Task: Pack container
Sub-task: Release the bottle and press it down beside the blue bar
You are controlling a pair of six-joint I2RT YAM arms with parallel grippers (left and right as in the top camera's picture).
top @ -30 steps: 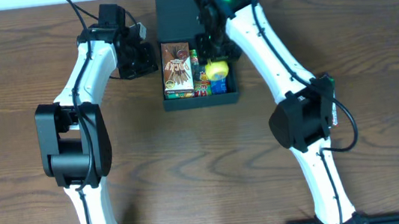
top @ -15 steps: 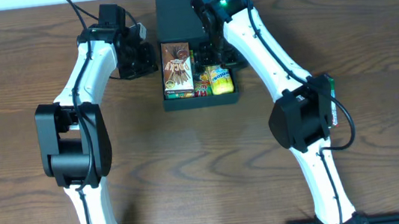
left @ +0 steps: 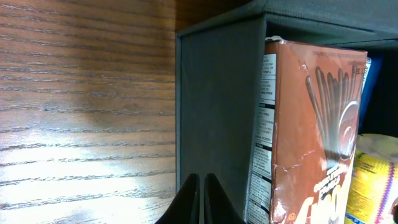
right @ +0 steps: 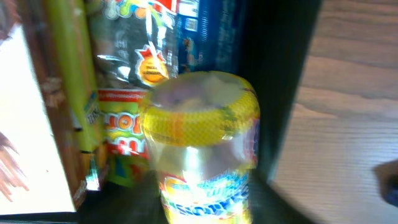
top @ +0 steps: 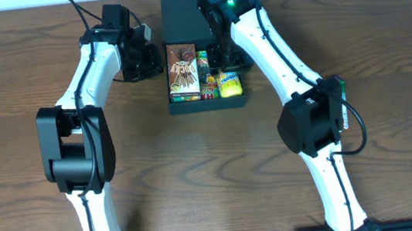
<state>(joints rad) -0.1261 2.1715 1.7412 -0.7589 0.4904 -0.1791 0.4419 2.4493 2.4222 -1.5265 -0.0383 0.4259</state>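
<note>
The dark container [top: 209, 104] stands open at the table's back centre, its flap lid [top: 181, 9] lying flat behind it. Inside are a brown snack box [top: 183, 70] on the left, small packets in the middle and a yellow packet [top: 230, 84] on the right. My left gripper [top: 156, 59] is shut and empty against the container's left outer wall [left: 217, 112], next to the brown box [left: 317, 137]. My right gripper [top: 223, 57] hovers over the container's back right. The yellow packet [right: 202, 124] fills its blurred view, and its fingers are not clear.
Red, green and blue packets [right: 124, 118] are packed beside the yellow one. Bare wooden table [top: 213, 177] surrounds the container. The container's right wall [right: 280, 93] stands between the packets and the table.
The yellow packet went from the right gripper, above the container, down into the right side of the container. The right gripper drew slightly back. The left arm stayed still.
</note>
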